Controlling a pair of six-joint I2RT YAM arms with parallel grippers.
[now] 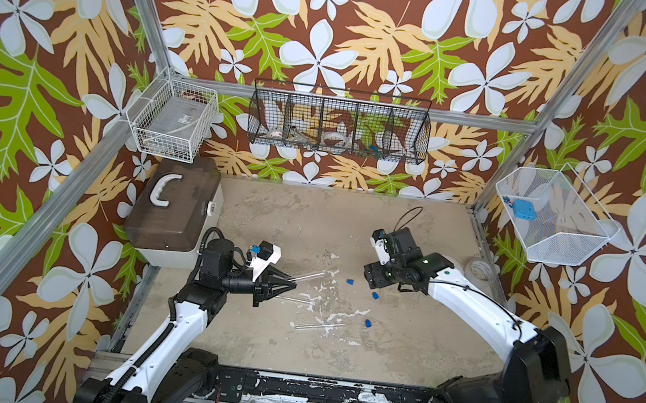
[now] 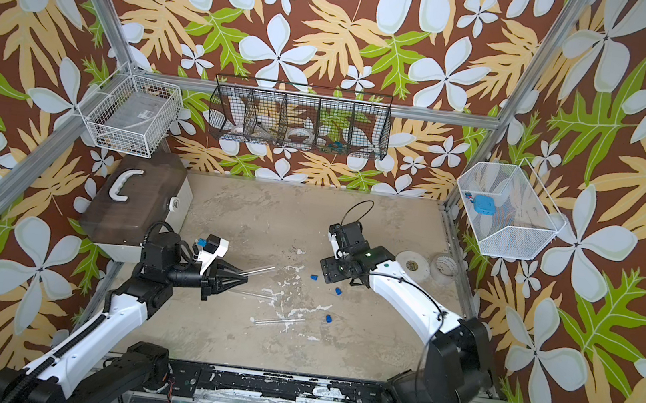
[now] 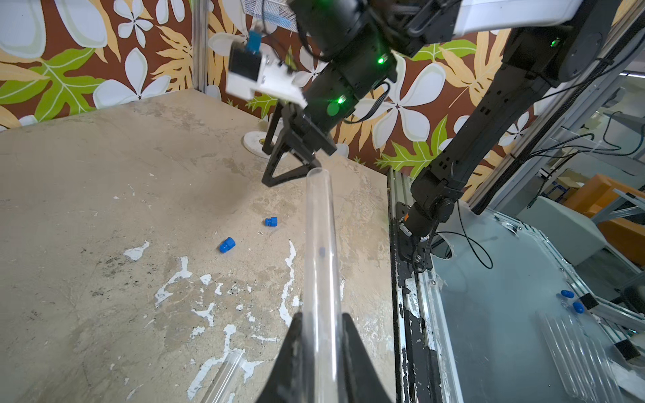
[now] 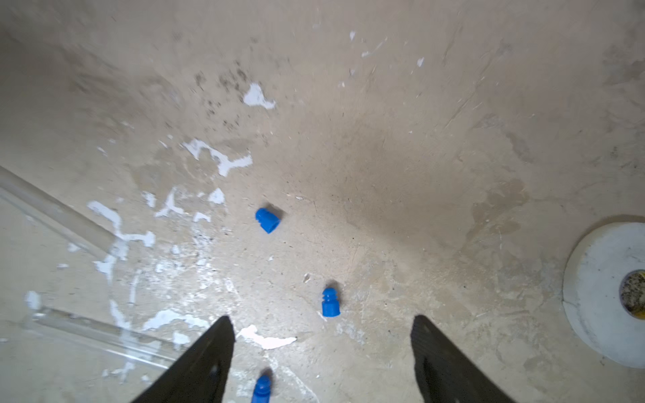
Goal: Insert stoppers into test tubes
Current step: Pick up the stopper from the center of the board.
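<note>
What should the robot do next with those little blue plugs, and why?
Probably lower the right gripper onto the blue stopper lying just ahead of its open jaws, then close on it. The left gripper is shut on a clear test tube whose open mouth points toward the right arm, but the tube is unplugged and the right gripper holds nothing.

I'm driving a robotics lab test cell. A silver aluminium-extrusion frame point(image 1: 482, 123) carries printed floral backdrop panels point(image 1: 317, 59), with a black wire basket point(image 1: 325, 98) and white wire baskets point(image 1: 161, 141) hung on it. My white-and-black arms point(image 1: 180, 327) sit on a scuffed black rail point(image 1: 310, 389) along the front edge of a chipped beige counter point(image 1: 311, 218). Past the frame, the left wrist view shows blurred orange furniture point(image 3: 593, 190) in an open room.
</note>
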